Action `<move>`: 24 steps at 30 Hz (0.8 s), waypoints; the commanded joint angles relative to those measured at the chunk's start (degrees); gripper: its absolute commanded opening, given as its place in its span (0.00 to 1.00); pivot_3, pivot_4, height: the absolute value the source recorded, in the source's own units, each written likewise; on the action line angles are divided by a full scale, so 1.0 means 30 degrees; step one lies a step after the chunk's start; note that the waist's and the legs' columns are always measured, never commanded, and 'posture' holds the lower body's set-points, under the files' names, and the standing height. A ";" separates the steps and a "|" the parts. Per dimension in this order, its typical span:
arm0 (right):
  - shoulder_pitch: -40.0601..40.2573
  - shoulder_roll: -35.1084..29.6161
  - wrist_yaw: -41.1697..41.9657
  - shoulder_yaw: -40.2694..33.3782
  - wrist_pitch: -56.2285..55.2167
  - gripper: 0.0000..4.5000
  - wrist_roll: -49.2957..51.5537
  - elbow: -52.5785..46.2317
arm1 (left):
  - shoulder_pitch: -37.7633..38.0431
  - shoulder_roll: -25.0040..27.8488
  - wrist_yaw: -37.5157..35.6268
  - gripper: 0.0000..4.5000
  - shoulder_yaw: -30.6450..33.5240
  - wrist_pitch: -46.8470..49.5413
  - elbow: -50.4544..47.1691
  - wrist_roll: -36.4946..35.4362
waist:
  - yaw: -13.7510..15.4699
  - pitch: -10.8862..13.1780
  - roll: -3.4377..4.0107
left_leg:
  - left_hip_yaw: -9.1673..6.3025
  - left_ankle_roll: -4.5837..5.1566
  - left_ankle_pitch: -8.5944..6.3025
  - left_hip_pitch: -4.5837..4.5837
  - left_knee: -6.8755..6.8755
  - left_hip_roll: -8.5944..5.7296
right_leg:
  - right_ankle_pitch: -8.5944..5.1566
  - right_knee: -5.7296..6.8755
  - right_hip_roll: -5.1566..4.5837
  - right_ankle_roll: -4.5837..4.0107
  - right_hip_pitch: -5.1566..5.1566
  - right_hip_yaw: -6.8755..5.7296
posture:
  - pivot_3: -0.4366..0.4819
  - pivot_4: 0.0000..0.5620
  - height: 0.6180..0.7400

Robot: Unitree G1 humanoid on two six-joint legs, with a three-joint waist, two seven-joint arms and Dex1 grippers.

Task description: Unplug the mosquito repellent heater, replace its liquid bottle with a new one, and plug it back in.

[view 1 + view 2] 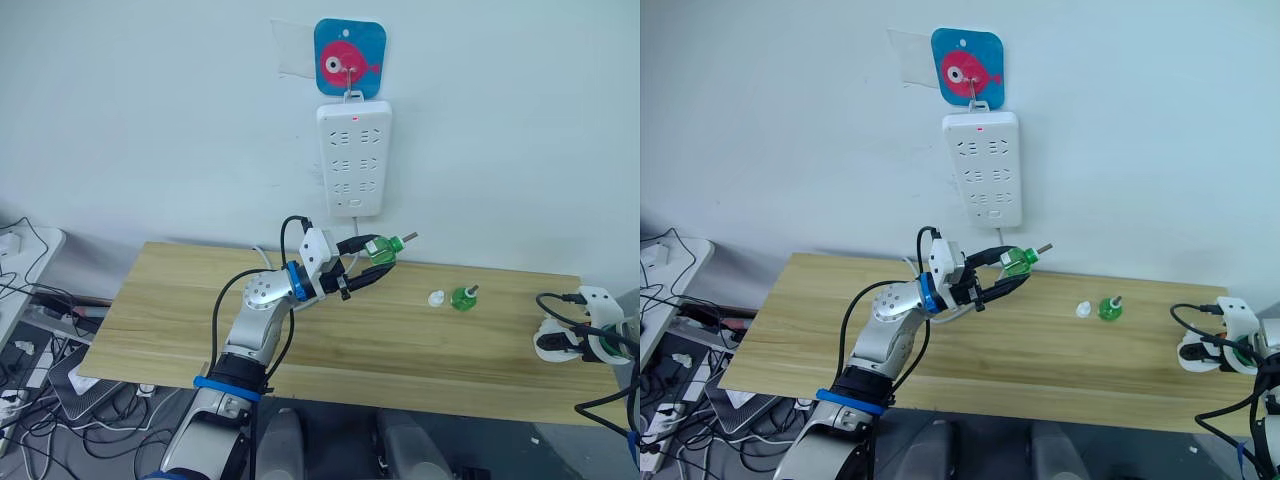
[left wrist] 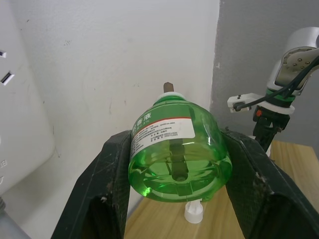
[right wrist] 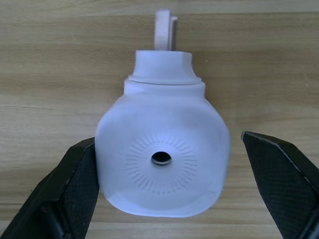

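Left hand (image 1: 368, 262) clamped on green bottle (image 2: 175, 149) — heater (image 3: 163, 159) between open right-hand fingers (image 3: 65, 189).

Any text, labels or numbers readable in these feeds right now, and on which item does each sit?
Green bottle in the left gripper: a white label with a large character that seems to read "液"; the smaller lines under the red stripe are too small to read.
Power strip: no legible marking.
Heater: no text visible.
Fish hook plaque: picture only, no words.
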 commanded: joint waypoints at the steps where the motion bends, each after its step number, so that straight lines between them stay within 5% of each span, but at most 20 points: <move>1: -0.0379 -0.0202 0.0176 -0.0327 -0.0381 0.99 -0.0329 0.0267 | 0.0008 -0.0065 0.0031 0.50 -0.0157 -0.0062 -0.1038 -0.0132 | -0.0001 0.0001 0.0000 | 0.0000 0.0000 0.0000 0.0000 0.0000 0.0000 | 0.0000 -0.0001 0.0000 0.0000 0.0000 -0.0001 | 0.58 0.45 1.00; 4: -0.0449 -0.0175 0.0186 -0.0324 -0.0528 0.91 -0.0392 0.0460 | 0.0024 -0.0061 0.0049 0.50 -0.0174 -0.0041 -0.1069 -0.0119 | 0.0009 0.0004 -0.0003 | -0.0001 0.0000 0.0000 -0.0003 -0.0005 0.0000 | 0.0000 -0.0010 0.0000 0.0001 0.0000 -0.0003 | 0.58 0.45 1.00; 8: -0.0254 -0.0170 0.0479 -0.0239 -0.0379 0.65 -0.0399 0.0325 | 0.0011 -0.0021 0.0033 0.50 -0.0178 -0.0037 -0.1041 -0.0110 | 0.0024 0.0009 -0.0010 | -0.0002 0.0000 0.0000 -0.0008 -0.0016 0.0001 | 0.0003 -0.0035 -0.0004 0.0003 0.0002 -0.0005 | 0.59 0.45 1.00; 18: -0.0010 -0.1788 0.2382 -0.0538 -0.0204 0.65 0.0054 -0.1649 | -0.0064 0.0254 -0.0440 0.50 -0.0021 -0.0236 -0.0751 -0.0321 | 0.0037 0.0038 0.0055 | 0.0003 -0.0001 -0.0001 -0.0015 -0.0025 -0.0003 | 0.0011 -0.0062 -0.0010 0.0016 0.0001 0.0000 | 0.58 0.43 1.00; 24: 0.3178 -0.2902 0.7013 -0.3104 0.6188 0.65 0.5991 -0.9985 | 0.0101 0.1317 -0.2836 0.50 -0.0047 -0.0444 -0.0599 -0.1051 | 0.0030 0.0045 0.0088 | -0.0008 -0.0005 0.0004 -0.0007 -0.0141 0.0003 | 0.0015 -0.0136 -0.0019 0.0021 0.0002 -0.0030 | 0.55 0.39 1.00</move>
